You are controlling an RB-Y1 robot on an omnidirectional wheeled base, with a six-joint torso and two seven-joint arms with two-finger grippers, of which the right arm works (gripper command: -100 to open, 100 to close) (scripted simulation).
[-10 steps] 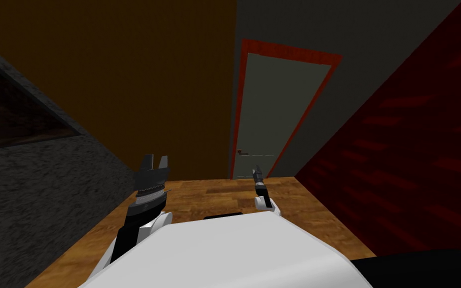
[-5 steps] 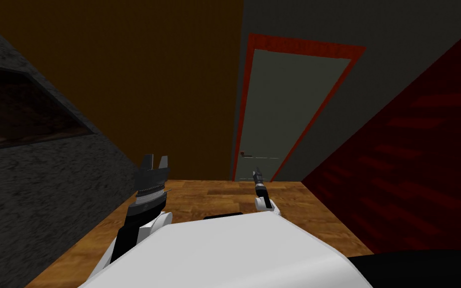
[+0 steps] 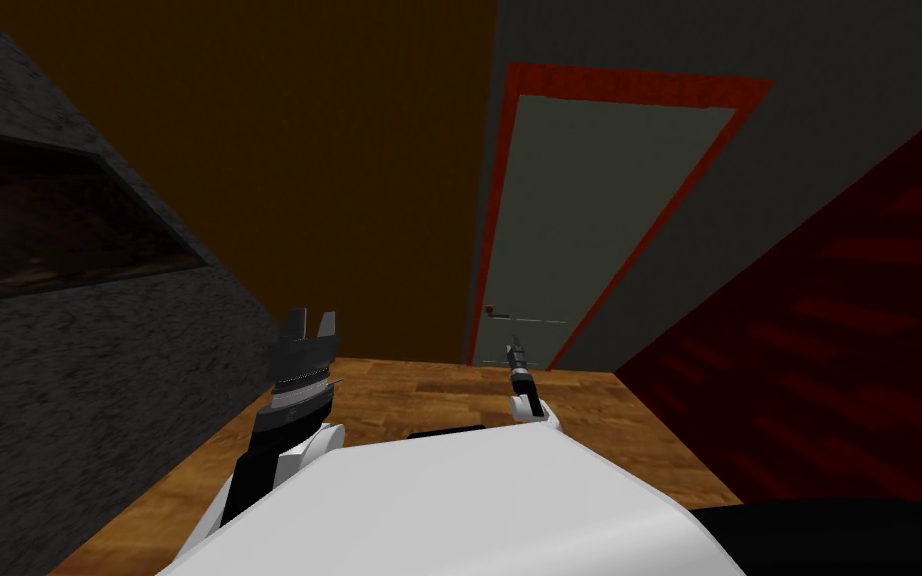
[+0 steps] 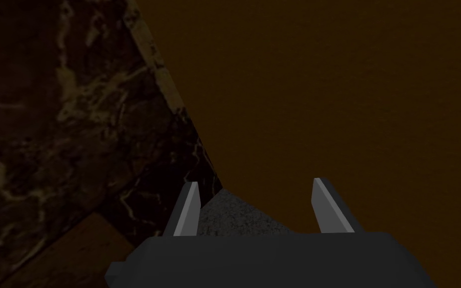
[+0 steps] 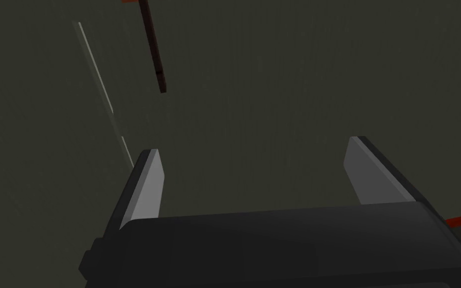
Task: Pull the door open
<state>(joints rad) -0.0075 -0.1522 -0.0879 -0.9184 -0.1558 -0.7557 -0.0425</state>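
Right pincer (image 5: 254, 175): two thin light grey fingers (image 5: 144, 187) spread wide, nothing between them, aimed straight at a flat grey-green door panel (image 5: 284, 100). A dark reddish-brown handle bar (image 5: 155, 50) sits on the panel beyond the fingertips, off to the side of one finger, and the pincer is not touching it. A thin pale line (image 5: 99, 75) runs on the panel near the handle.

In the head view the right pincer (image 3: 516, 350) is low in front of the door's bottom part. The handle (image 3: 494, 311) is just above it and to its left, apart from it. The door (image 3: 599, 220) sits within a red frame (image 3: 639, 85) in a dark grey wall (image 3: 799, 40) and looks shut.

Left pincer (image 3: 309, 327): raised at the robot's left over the brown wood-plank floor (image 3: 419, 385), well apart from the door. In the left wrist view its fingers (image 4: 187, 207) are spread and hold nothing.

Around: plain brown wall (image 3: 299, 150) left of the door, dark red wall (image 3: 829, 330) on the right, grey speckled wall (image 3: 69, 400) with a dark picture (image 3: 39, 220) on the far left.
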